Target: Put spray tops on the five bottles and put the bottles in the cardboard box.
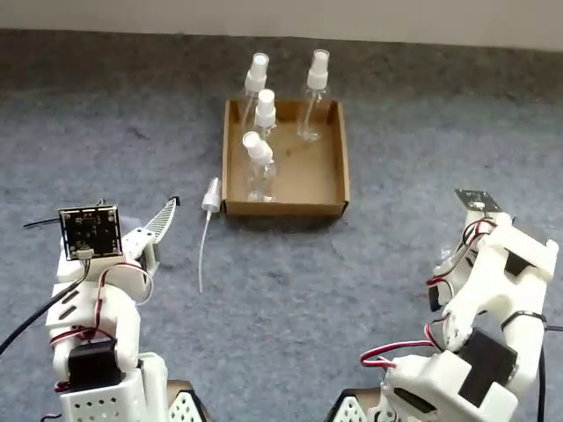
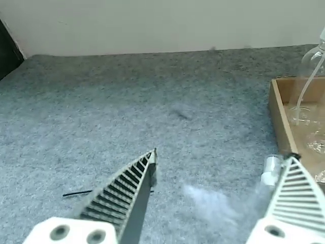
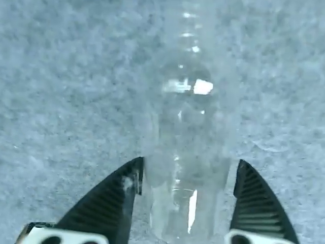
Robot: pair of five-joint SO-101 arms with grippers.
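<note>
High view: the cardboard box (image 1: 286,207) sits toward the far side of the grey table (image 1: 352,281), and four bottles (image 1: 259,167) stand upright inside it, each with a white spray top fitted. A loose spray top (image 1: 209,195) lies on the table just beside the box's left wall, its thin tube trailing toward the near edge. The left arm (image 1: 97,299) is at the near left corner, and the left gripper (image 1: 161,221) points toward that loose spray top without touching it. The right arm (image 1: 493,299) is folded low at the near right, well apart from the box.

Left wrist view: the left gripper (image 2: 222,160) has its two ribbed fingers spread wide with nothing between them but table (image 2: 152,91). The loose spray top (image 2: 270,170) shows just beside one fingertip. Beyond it is the side wall of the cardboard box (image 2: 278,114), with the clear bases of the bottles (image 2: 304,109) inside. A short black wire (image 2: 76,193) lies on the table near the other finger.

Right wrist view: the right gripper (image 3: 189,173) is parted, one dark finger on each side of a clear uncapped bottle (image 3: 190,101) that rests on the table (image 3: 61,76). The fingers are close to its sides, and contact cannot be made out
</note>
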